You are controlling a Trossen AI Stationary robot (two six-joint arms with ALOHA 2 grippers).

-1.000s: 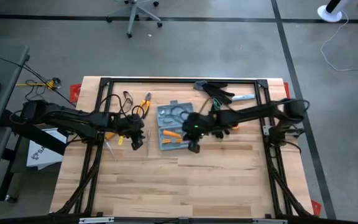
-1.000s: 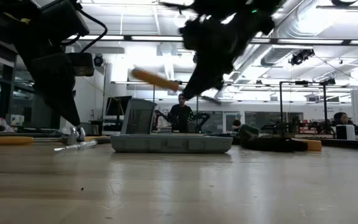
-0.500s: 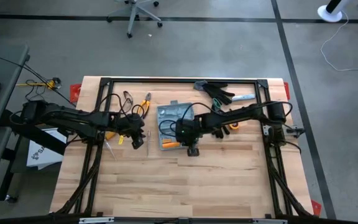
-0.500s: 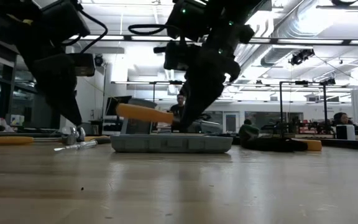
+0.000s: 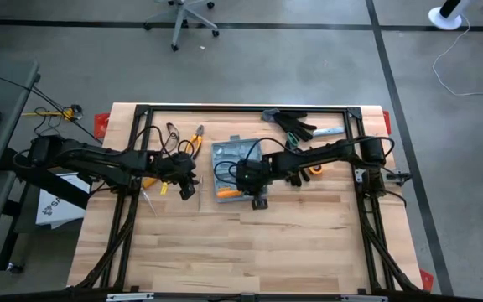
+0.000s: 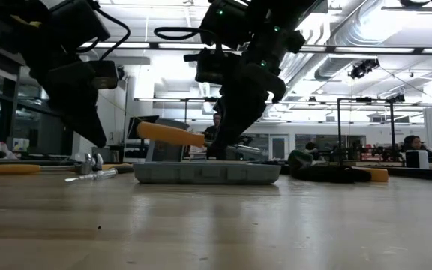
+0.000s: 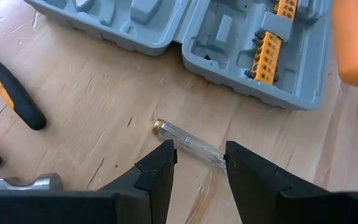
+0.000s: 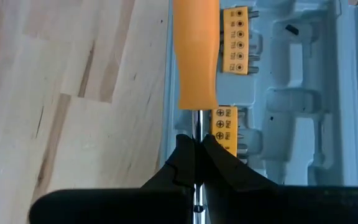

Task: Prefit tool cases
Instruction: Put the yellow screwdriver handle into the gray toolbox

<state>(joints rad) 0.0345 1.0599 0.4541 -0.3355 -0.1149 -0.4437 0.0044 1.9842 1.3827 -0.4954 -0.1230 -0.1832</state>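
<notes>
The open grey tool case (image 5: 231,168) lay on the bench (image 5: 241,243). Over its near edge, the right end effector (image 8: 197,149) reached low, clamped on an orange-handled screwdriver (image 8: 196,56) by the shaft. Left of the case, the left end effector (image 7: 199,163) hovered, fingers apart, over a clear-handled tool (image 7: 188,144).

Matt grey plastic case (image 7: 253,56); pale smooth wooden table (image 5: 225,243).

On the wooden table (image 5: 225,243) lie orange-handled pliers (image 5: 196,134), a clear-handled tester screwdriver (image 7: 188,144) and black work gloves (image 5: 290,123). An office chair (image 5: 183,15) stands on the grey floor beyond. Far across the room, a person (image 6: 217,135) stands among workbenches.
</notes>
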